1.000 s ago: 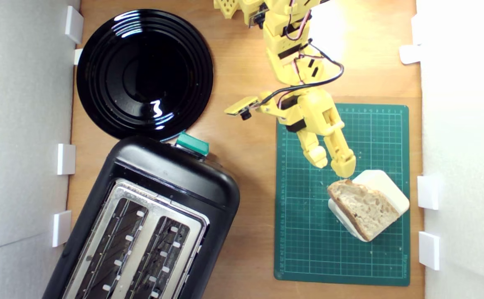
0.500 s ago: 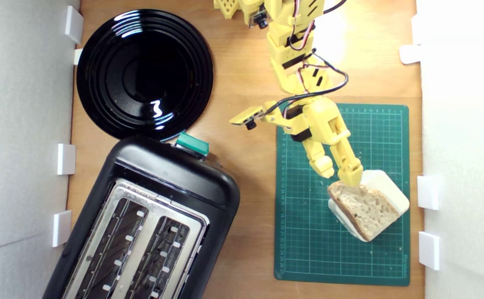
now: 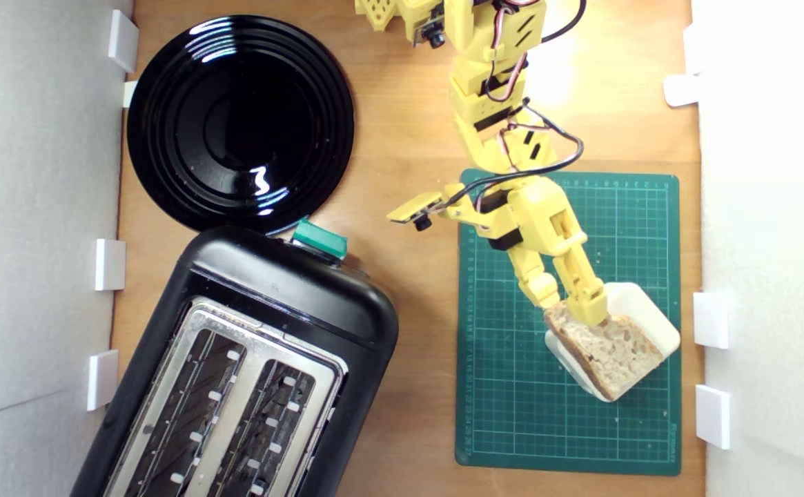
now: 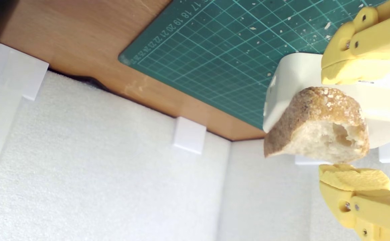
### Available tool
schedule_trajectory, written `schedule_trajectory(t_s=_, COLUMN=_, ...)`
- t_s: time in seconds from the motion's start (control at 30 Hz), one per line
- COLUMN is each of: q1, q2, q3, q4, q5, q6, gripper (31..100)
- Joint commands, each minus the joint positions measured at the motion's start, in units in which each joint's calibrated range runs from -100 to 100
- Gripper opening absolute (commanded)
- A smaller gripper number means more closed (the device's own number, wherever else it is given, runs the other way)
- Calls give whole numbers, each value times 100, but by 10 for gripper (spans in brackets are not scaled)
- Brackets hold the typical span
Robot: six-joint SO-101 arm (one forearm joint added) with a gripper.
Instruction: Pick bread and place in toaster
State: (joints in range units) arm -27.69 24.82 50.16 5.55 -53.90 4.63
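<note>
We have the claw [image 3: 571, 307] spread open around the near end of the bread [image 3: 609, 352], one finger on each side of the crust — not yet pinching, as the wrist view shows a gap at both pads. The bread leans on a white block [image 3: 640, 310] on the green cutting mat [image 3: 512, 414], towards the table's right edge in the exterior view. The toaster [image 3: 250, 366] sits at the opposite lower corner, well apart, its slots facing up. Our worry is the grip: we have only the narrow tip of the wedge between the fingers, so when we close, the crumb may tear or the slice may pivot and slip off the block. A skewed hold would then jam the bread against a slot edge — or drop it.
</note>
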Motion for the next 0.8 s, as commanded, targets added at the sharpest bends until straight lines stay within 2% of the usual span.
schedule_trajectory(t_s=0.0, q1=13, q2=55, q3=-345, q4=43, q5=-165, q6=31, gripper=846)
schedule_trajectory(t_s=0.77, q1=-35, q2=563, q3=-954, q4=-20, q5=-165, q6=235, gripper=841)
